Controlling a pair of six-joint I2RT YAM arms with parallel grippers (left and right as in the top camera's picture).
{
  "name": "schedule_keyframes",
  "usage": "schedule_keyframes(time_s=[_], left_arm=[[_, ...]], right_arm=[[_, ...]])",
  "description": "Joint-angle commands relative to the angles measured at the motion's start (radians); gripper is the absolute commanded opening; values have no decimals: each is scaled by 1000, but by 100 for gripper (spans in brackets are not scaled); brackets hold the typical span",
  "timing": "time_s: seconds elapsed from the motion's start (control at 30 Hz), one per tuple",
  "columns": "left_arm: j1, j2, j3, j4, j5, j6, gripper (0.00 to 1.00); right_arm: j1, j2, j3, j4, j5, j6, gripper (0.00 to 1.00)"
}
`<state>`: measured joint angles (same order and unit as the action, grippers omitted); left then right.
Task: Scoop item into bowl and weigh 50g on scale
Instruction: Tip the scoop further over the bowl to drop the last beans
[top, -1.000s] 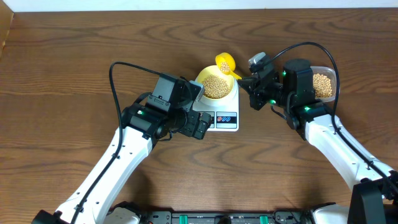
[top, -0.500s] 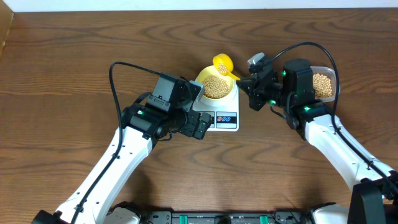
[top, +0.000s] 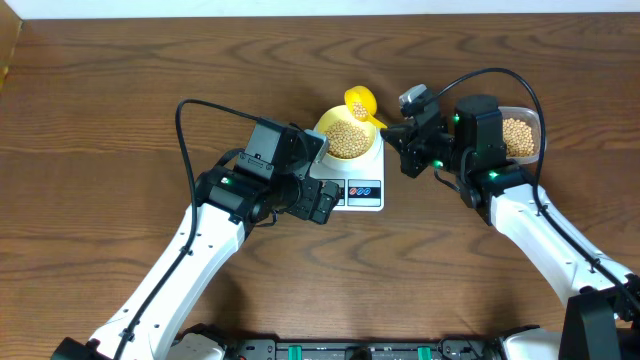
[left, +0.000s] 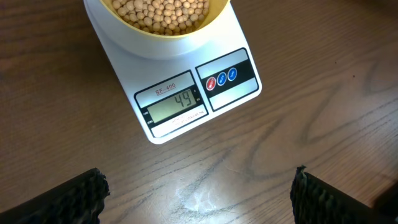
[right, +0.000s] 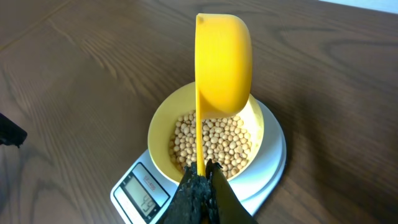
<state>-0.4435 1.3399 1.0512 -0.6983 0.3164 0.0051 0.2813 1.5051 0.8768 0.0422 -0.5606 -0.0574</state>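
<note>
The pale yellow-green bowl sits on the white scale, full of tan beans. The scale's display reads 49. My right gripper is shut on the handle of the bright yellow scoop, held tilted on its side over the far rim of the bowl. A few beans lie in the scoop. My left gripper is open and empty, hovering over bare table just in front of the scale.
A clear plastic tub holding more beans stands at the right, behind my right arm. The table's far edge runs along the top of the overhead view.
The scoop has shifted only slightly over the bowl's far rim. Both arms are otherwise still.
</note>
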Motion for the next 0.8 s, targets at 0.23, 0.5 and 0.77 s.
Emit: schedule_keyframes(time_s=[0.23,0.5,0.77], left_arm=[[-1,3,-2,0,11,17,96],[-1,3,-2,0,11,17,96],[-1,3,-2,0,11,17,96]], right_arm=[[8,6,4,13,1,12,1],[8,6,4,-5,1,-105,1],[8,6,4,-5,1,-116,1]])
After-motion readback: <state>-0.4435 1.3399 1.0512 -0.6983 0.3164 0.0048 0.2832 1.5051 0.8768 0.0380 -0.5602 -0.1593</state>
